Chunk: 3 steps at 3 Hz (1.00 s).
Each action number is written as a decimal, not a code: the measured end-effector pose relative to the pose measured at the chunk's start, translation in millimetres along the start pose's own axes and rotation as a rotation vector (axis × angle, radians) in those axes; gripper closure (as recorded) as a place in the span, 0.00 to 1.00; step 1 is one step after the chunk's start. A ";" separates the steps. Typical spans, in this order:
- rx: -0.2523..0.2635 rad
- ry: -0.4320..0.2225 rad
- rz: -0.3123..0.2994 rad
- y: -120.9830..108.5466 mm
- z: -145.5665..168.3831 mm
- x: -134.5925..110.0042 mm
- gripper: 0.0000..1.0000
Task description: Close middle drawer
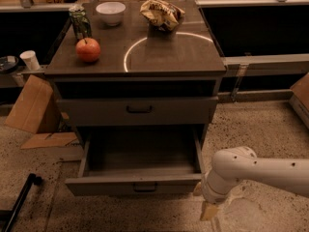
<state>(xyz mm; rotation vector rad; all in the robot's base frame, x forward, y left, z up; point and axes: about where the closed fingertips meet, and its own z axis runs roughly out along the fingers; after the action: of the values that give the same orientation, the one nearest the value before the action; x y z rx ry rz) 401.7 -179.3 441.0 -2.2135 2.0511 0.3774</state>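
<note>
The middle drawer [137, 183] is pulled far out of the cabinet, empty inside, with a small dark handle at the centre of its front. The drawer front above it [137, 111] sits nearly flush. My gripper [208, 210] hangs from the white arm [256, 170] low over the floor. It is just right of the open drawer's front right corner and slightly in front of it. A tan fingertip shows below the wrist and another at its left side. Anything below the open drawer is hidden.
On the cabinet top [159, 57] are an apple [88, 49], a green can [79, 21], a white bowl [110, 12] and a chip bag [161, 13]. Cardboard [31, 105] leans at the left. A black bar [19, 204] lies on the floor at lower left.
</note>
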 end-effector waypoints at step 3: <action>-0.026 -0.032 -0.010 -2.6 30.5 -2.6 1.00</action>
<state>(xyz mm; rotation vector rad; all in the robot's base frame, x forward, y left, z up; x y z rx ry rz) 400.7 -169.2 412.0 -2.2165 2.0305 0.4382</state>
